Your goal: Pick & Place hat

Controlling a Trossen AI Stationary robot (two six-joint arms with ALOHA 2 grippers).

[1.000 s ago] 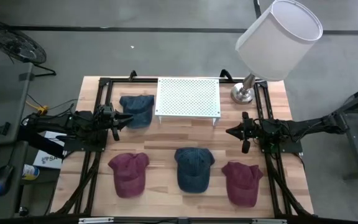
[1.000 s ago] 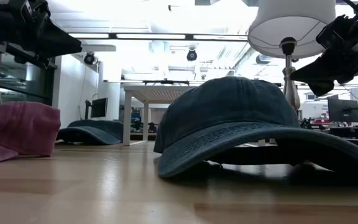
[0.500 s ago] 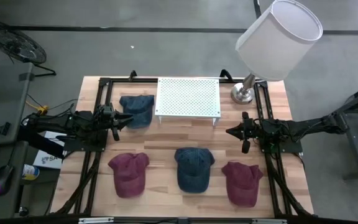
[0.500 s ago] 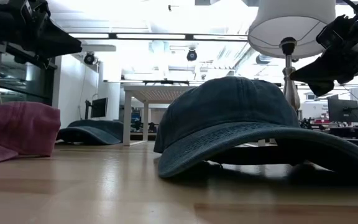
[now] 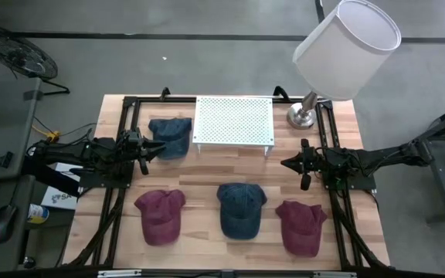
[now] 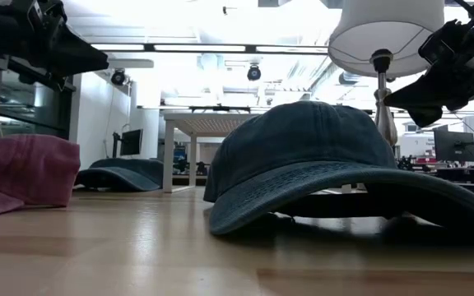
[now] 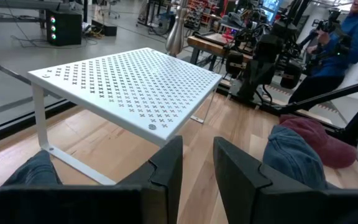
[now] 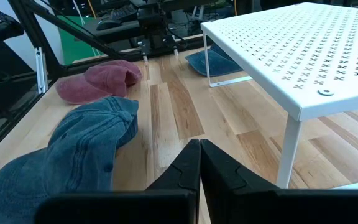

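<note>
Four hats lie crown-up on the wooden table: a blue hat (image 5: 169, 137) at the far left, a maroon hat (image 5: 161, 215) at the near left, a blue hat (image 5: 241, 208) near the middle and a maroon hat (image 5: 300, 226) at the near right. My left gripper (image 5: 157, 150) hovers level by the far-left blue hat (image 7: 30, 179), open with a small empty gap (image 7: 197, 148). My right gripper (image 5: 287, 163) hangs level above the table's right side, shut on nothing (image 8: 199, 148).
A white perforated rack (image 5: 233, 120) stands on thin legs at the far middle. A lamp with a white shade (image 5: 348, 48) stands at the far right corner. Black frame rails (image 5: 122, 193) run along both sides. A person (image 7: 348, 31) shows beyond the table.
</note>
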